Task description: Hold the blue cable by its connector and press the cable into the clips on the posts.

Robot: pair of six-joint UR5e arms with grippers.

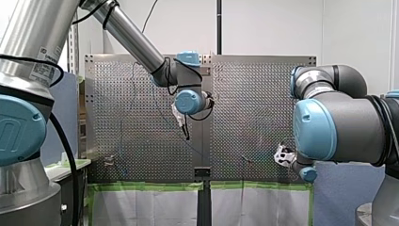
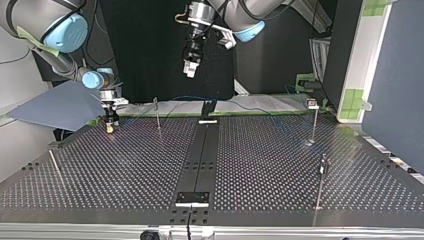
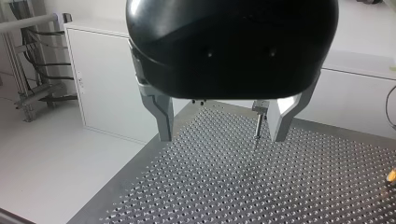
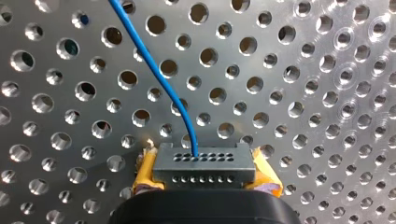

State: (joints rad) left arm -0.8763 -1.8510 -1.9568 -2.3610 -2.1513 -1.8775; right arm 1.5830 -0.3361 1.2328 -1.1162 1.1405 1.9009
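Yellow pads [image 4: 145, 173] of my right gripper [image 4: 204, 179] clenched on the grey connector [image 4: 204, 162], upper left of the top view. Blue cable [image 4: 154, 74] leaves it across the perforated table [image 4: 317, 107]. My left gripper [image 3: 219, 128] spread wide, empty, high above the table; a post [image 3: 258, 123] beyond its fingers.

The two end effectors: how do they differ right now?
My left end effector is open and empty; my right end effector is shut on the grey connector of the blue cable. The left shows bare metal fingers, the right yellow pads. The left hangs high above the table, the right sits low near it. Both have two fingers and black bodies.
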